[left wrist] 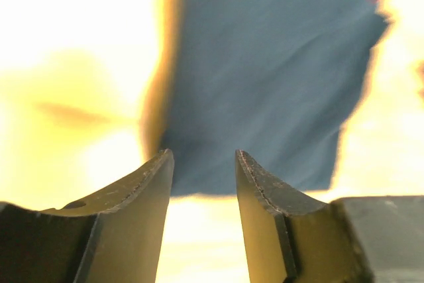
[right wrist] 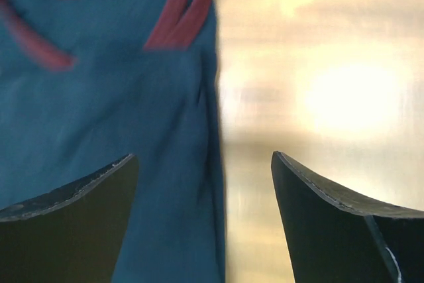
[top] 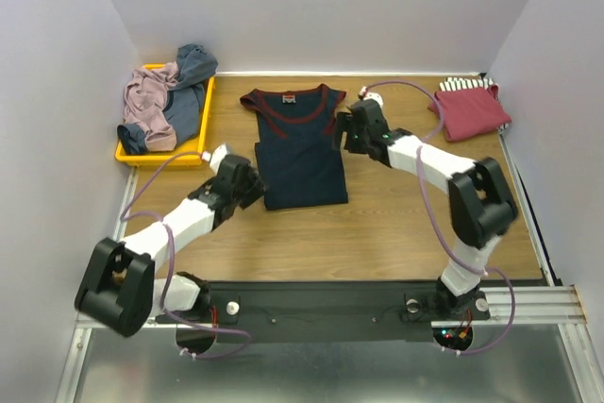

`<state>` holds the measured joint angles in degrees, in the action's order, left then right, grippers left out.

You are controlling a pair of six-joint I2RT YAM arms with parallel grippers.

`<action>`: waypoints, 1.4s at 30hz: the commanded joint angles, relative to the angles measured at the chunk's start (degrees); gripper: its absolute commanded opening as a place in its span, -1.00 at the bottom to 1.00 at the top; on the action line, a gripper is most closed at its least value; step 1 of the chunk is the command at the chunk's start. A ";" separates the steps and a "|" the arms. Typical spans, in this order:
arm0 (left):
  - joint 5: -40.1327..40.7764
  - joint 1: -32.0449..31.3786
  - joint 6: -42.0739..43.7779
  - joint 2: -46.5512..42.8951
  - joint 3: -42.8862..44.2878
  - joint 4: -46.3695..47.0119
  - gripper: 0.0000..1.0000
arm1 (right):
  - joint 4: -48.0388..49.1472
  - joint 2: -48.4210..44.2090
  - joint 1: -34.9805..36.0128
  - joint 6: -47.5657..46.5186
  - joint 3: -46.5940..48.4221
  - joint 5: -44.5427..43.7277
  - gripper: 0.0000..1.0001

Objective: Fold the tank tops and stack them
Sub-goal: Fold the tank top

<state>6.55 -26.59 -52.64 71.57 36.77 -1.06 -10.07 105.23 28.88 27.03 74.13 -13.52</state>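
Note:
A navy tank top [top: 297, 148] with maroon trim lies flat on the wooden table, neck toward the back. My left gripper [top: 251, 186] hovers at its lower left corner. In the left wrist view it [left wrist: 204, 157] is open with nothing between the fingers, and the navy cloth [left wrist: 265, 64] lies just ahead. My right gripper [top: 346, 131] stands at the top's right edge near the armhole. It [right wrist: 204, 157] is wide open over the cloth's edge [right wrist: 132, 97]. A folded dark red top [top: 469, 110] rests on a striped one [top: 462, 84] at the back right.
A yellow tray [top: 127, 153] at the back left holds a crumpled mauve top [top: 146, 99] and a grey-blue top [top: 193, 73]. White walls enclose the table on three sides. A metal rail [top: 330, 299] with the arm bases runs along the near edge.

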 commanded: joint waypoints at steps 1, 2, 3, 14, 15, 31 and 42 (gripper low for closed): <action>-0.39 -0.74 -4.92 -8.10 -7.93 -0.79 0.04 | 0.13 -10.29 -0.23 4.17 -11.52 6.22 0.73; -1.44 -1.53 -5.53 -10.29 -10.12 -0.87 0.03 | 0.48 -11.35 -0.06 4.78 -13.64 6.92 0.72; -1.80 -1.88 -6.06 -11.09 -10.93 -0.96 0.03 | 0.75 -12.49 0.03 5.23 -15.75 7.19 0.72; -5.14 -9.00 -10.81 -6.62 -16.47 7.38 0.08 | 8.65 -22.53 0.30 11.20 -36.77 16.50 0.67; -5.84 -9.09 -11.25 -6.45 -17.69 8.35 0.08 | 9.44 -22.44 0.30 11.64 -37.38 17.38 0.67; 3.13 -3.06 -10.31 -15.24 -17.97 4.21 0.15 | 19.91 -15.76 0.30 17.89 -40.20 24.07 0.46; -3.12 -1.01 -6.51 -5.65 -18.49 14.33 0.12 | 21.23 -14.26 0.47 18.94 -42.31 23.63 0.31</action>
<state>4.21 -27.88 -61.14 64.93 18.37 10.96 14.87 88.68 28.95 45.41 34.70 10.09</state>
